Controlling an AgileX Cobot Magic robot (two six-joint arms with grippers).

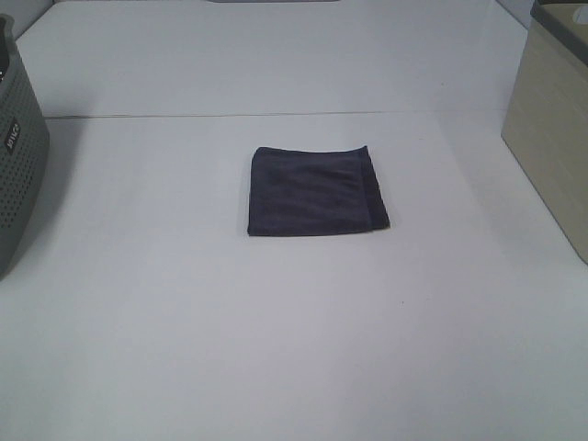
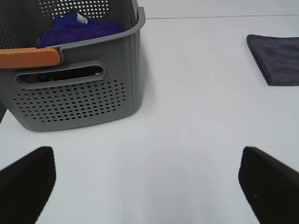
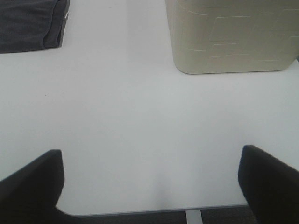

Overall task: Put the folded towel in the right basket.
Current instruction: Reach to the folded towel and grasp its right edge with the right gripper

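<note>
A folded dark grey towel lies flat in the middle of the white table. It shows at the edge of the left wrist view and of the right wrist view. The right basket is beige and stands at the table's right edge; it also shows in the right wrist view. My left gripper is open and empty over bare table near the grey basket. My right gripper is open and empty near the table's front edge. Neither gripper shows in the high view.
A grey perforated basket stands at the left edge; in the left wrist view it has an orange handle and holds blue and purple cloths. A seam runs across the table behind the towel.
</note>
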